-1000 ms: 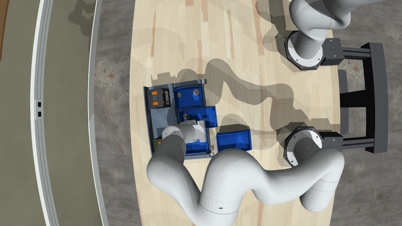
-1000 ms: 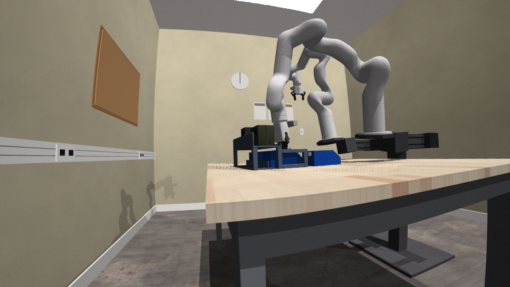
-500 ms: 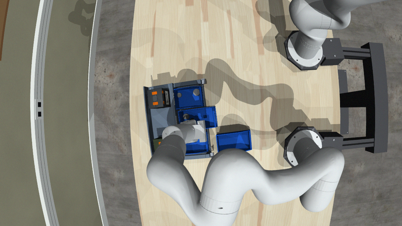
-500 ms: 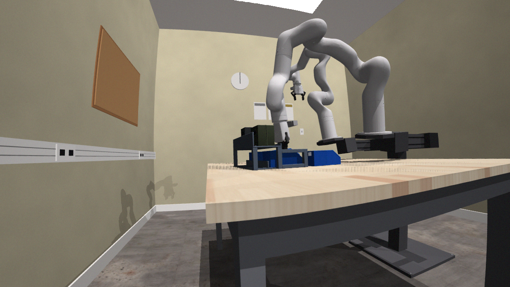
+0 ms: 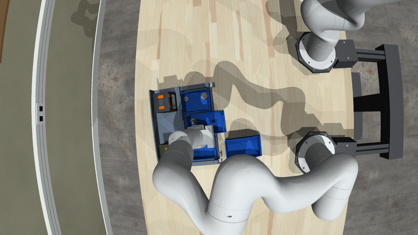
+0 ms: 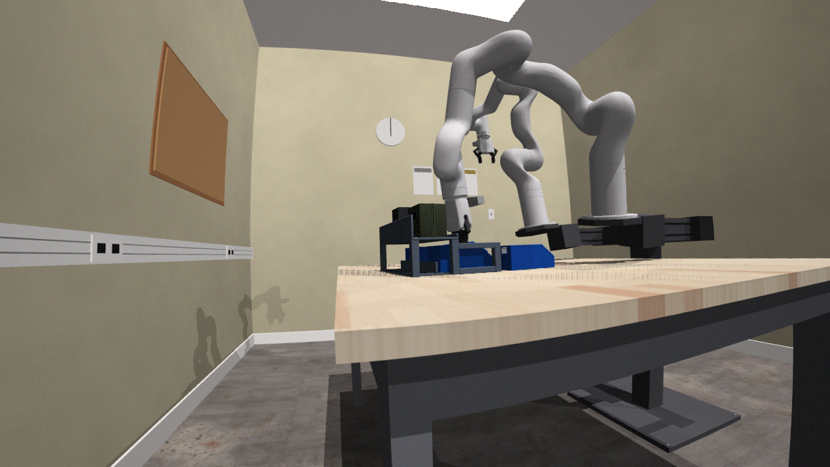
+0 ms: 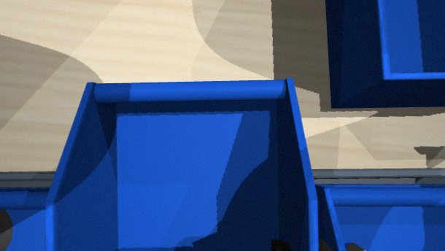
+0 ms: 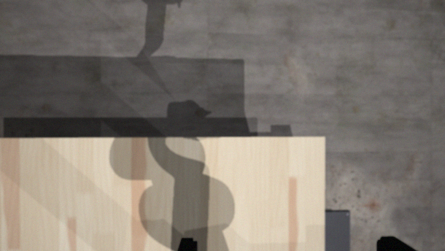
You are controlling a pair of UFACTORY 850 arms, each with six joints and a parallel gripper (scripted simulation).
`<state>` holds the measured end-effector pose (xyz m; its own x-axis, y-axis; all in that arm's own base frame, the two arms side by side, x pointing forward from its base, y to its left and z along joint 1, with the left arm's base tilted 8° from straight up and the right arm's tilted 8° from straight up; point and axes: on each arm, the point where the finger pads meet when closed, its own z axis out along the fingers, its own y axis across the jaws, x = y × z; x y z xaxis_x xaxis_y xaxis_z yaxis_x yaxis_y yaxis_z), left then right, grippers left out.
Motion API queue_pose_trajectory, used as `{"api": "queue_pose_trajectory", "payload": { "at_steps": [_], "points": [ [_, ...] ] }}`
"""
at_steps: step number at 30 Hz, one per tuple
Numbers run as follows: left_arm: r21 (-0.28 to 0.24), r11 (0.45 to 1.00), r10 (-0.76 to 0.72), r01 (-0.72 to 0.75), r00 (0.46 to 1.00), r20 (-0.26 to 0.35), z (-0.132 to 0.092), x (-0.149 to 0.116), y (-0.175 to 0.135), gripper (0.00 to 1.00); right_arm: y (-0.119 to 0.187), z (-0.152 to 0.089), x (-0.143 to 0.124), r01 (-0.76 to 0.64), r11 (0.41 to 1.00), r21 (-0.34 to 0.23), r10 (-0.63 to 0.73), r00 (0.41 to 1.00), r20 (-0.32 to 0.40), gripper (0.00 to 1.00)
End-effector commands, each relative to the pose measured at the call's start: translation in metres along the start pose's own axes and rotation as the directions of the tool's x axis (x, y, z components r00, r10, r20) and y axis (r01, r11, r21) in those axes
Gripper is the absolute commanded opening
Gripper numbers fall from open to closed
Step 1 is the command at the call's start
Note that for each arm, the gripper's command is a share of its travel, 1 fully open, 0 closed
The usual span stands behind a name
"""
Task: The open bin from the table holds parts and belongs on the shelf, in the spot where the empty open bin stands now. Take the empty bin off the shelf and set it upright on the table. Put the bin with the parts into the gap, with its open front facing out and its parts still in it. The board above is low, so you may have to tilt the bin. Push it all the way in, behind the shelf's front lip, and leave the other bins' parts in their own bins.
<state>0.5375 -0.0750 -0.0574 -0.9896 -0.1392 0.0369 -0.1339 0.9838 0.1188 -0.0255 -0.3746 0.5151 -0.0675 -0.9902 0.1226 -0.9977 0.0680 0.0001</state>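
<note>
The middle bin (image 5: 219, 122) (image 7: 182, 160) stands in the shelf gap with its open front out, jutting past the front lip (image 7: 379, 175). A round grey thing (image 5: 193, 120) shows towards its back; its rear is partly hidden. Another open bin (image 5: 244, 146) (image 6: 525, 257) stands upright on the table before the shelf and looks empty. My left gripper (image 6: 463, 236) (image 7: 306, 246) is slightly open, its dark fingertips low on either side of the middle bin's side wall. My right gripper (image 6: 487, 160) (image 8: 286, 245) is wide open and empty, high up away from the shelf.
Neighbouring bins (image 5: 195, 102) (image 5: 206, 154) stand close on both sides in the shelf (image 5: 166, 122). A black case (image 5: 163, 102) and a green case (image 6: 429, 219) stand on the shelf's upper board. My left arm (image 5: 181, 177) reaches over the shelf's end.
</note>
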Motion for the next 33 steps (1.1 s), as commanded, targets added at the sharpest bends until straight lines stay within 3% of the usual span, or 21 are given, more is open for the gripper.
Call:
{"api": "queue_pose_trajectory", "payload": {
  "at_steps": [1, 33],
  "points": [
    [0.001, 1.0, 0.0, 0.0, 1.0, 0.002, -0.002, -0.001, 0.0, 0.11, 0.0, -0.001, 0.0, 0.0, 1.0, 0.0, 0.0, 1.0, -0.002, 1.0],
    [0.001, 1.0, 0.0, 0.0, 1.0, 0.002, -0.031, 0.003, 0.0, 0.11, 0.0, -0.001, 0.0, 0.0, 1.0, 0.0, 0.0, 1.0, -0.002, 1.0]
  ]
}}
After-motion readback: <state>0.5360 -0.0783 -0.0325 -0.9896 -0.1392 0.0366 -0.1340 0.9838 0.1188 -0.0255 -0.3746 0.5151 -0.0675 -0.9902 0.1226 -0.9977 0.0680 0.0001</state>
